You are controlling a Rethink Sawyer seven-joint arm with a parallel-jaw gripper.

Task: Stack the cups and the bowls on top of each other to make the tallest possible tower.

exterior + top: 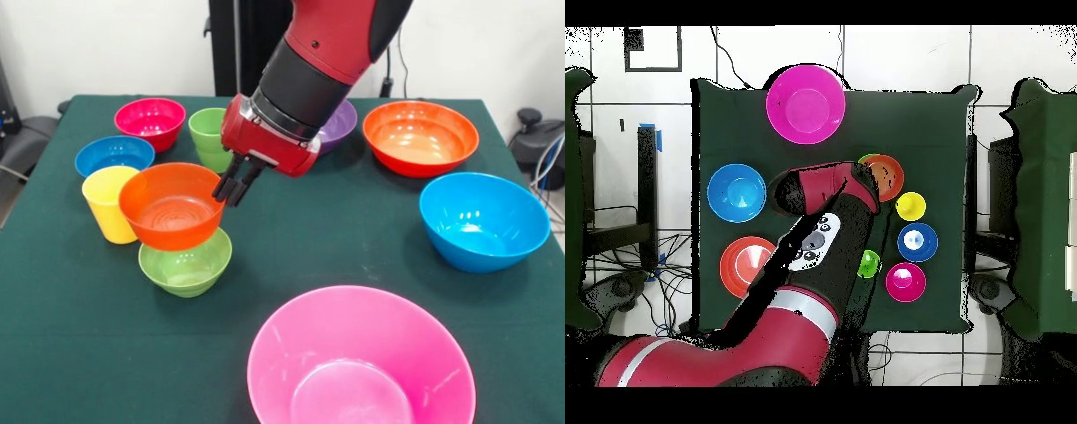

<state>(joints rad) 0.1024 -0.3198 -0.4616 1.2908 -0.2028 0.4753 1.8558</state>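
Gripping the right rim of the small orange-red bowl [173,205], the fingers [231,184] are closed on its thin wall and hold it upright, tilted slightly, directly over the small light-green bowl [186,262]; whether the two bowls touch cannot be told.

Handling, as judged: glossy thin plastic, light and stiff, slippery under a pinch. The rim is the only practical hold, and a one-sided rim grip lets the bowl swing or slip.

Surroundings on the bench [79,336]: the yellow cup [106,201] stands just beside the held bowl on its left in the front view, close enough to be knocked. Behind are the dark blue bowl [114,155], the magenta-red bowl [150,121] and the light green cup [207,137], partly hidden by the arm. The purple bowl [342,124] is mostly hidden. The large orange bowl [420,136], light blue bowl [484,220] and pink bowl [360,362] lie well apart, unobstructed.
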